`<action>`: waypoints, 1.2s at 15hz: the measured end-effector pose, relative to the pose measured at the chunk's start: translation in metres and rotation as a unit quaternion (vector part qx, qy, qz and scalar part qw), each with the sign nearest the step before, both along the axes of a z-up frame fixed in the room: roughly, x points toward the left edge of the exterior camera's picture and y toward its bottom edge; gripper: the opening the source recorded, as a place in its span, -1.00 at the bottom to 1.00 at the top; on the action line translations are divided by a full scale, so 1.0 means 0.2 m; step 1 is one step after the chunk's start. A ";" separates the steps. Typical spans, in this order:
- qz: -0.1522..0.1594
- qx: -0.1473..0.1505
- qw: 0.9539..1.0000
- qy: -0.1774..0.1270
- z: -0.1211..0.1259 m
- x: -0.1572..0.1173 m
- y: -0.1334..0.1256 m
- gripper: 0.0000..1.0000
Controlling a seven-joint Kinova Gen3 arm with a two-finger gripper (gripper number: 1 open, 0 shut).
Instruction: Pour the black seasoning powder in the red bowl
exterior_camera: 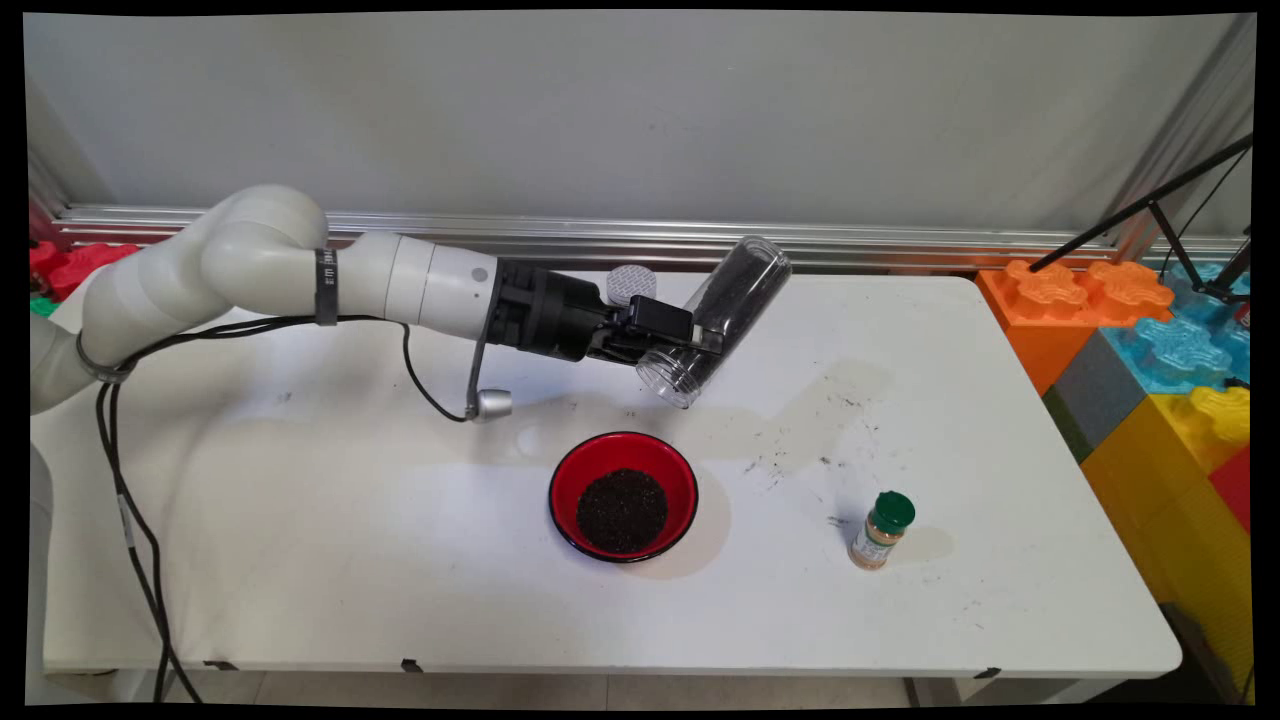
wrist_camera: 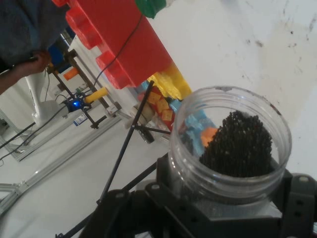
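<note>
My gripper (exterior_camera: 690, 345) is shut on a clear plastic jar (exterior_camera: 718, 318) holding black grains, carried above the table behind a red bowl (exterior_camera: 623, 496). The jar is tilted with its open mouth pointing down and toward the near side, its base up toward the wall. The bowl holds a heap of the same black grains. In the hand view the jar (wrist_camera: 229, 148) sits between the fingers at the bottom, mouth toward the camera, with grains piled against its right side. A grey lid (exterior_camera: 631, 285) lies on the table behind the gripper.
A small spice bottle with a green cap (exterior_camera: 881, 530) stands to the right of the bowl. Black grains are scattered over the table (exterior_camera: 300, 520) between them. Large coloured blocks (exterior_camera: 1150, 350) line the right edge, with a black tripod above.
</note>
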State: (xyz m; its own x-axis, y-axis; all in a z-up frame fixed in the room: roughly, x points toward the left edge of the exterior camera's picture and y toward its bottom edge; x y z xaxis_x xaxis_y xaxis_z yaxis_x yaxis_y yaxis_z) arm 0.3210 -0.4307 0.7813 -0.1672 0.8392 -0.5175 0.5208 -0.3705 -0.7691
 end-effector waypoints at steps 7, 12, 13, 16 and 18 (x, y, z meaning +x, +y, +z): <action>-0.003 -0.009 1.000 0.003 -0.01 0.00 -0.01 -1.00; -0.006 -0.017 1.000 0.004 -0.02 0.00 -0.02 -1.00; -0.007 -0.019 1.000 0.004 -0.02 0.01 -0.02 -1.00; -0.011 -0.024 1.000 0.005 -0.02 0.01 -0.02 -1.00; -0.012 -0.028 1.000 0.005 -0.02 0.01 -0.03 -1.00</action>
